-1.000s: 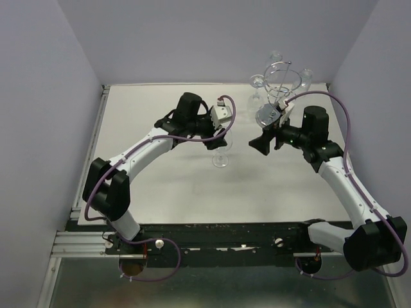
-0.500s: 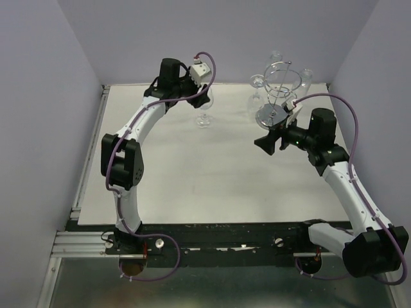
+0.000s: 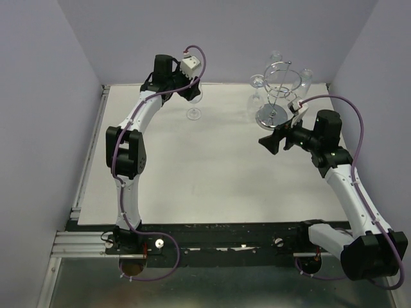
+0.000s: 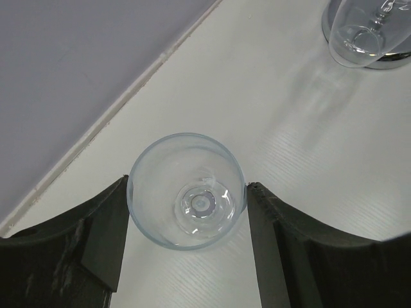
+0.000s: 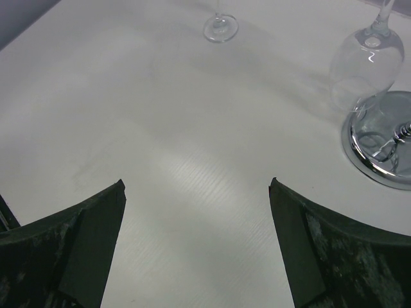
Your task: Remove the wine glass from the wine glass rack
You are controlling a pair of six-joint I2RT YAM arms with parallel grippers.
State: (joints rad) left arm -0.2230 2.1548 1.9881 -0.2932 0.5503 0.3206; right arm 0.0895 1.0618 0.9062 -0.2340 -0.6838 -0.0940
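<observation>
Above white table, left claw clasps wine glass.

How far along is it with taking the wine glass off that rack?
Done: one wine glass is off the wine glass rack, held upright in the left gripper. Left to do: let go. Another glass hangs on the rack; the right gripper is open, empty.

The wine glass is showing clear, colourless — the wine glass rack is gleaming chrome. Beneath the rack, the table is reading white with faint lines; behind the rack, the wall is showing lavender.
</observation>
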